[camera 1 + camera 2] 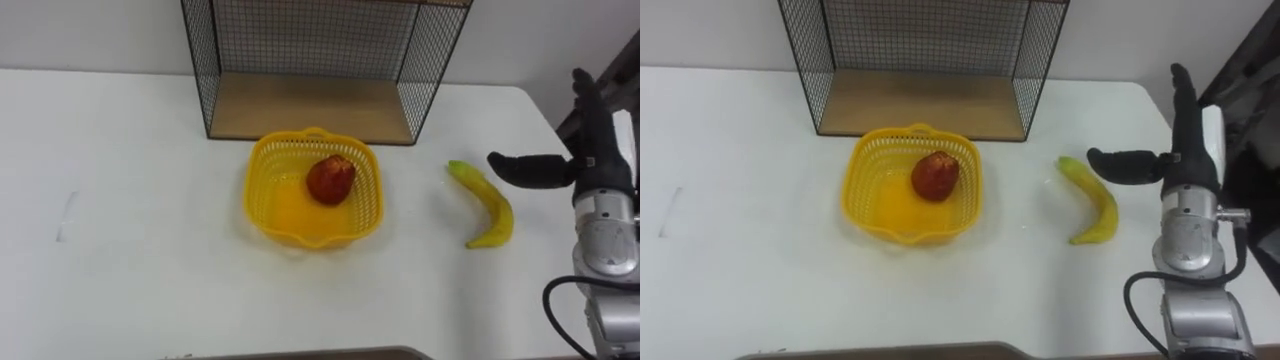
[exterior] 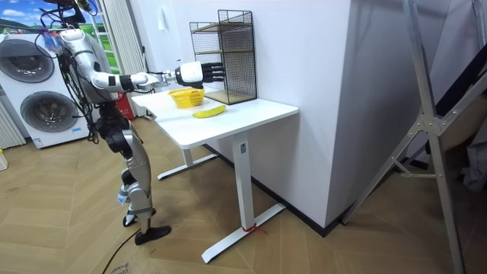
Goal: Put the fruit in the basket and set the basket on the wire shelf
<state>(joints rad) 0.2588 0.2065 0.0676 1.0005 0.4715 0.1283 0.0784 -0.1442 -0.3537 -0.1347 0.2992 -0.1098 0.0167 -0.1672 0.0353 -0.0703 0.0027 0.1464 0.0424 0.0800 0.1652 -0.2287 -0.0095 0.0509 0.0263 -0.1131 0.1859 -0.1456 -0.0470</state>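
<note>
**Right hand (image 1: 595, 160) held at the frame's right edge, fingers straight and thumb out.**
The banana (image 1: 487, 205) lies on the table (image 1: 130, 200) at centre right, just left of the thumb and untouched. A red fruit (image 1: 330, 180) sits in the basket (image 1: 262, 205) at centre, below the shelf (image 1: 310, 105).

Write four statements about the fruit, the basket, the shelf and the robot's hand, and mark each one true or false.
1. The red round fruit lies inside the yellow plastic mesh basket. True.
2. The yellow banana lies in the basket. False: it lies on the white table, to the basket's right.
3. The right hand grips the banana. False: it is open and holds nothing.
4. The basket stands on the table in front of the black wire shelf. True.
</note>
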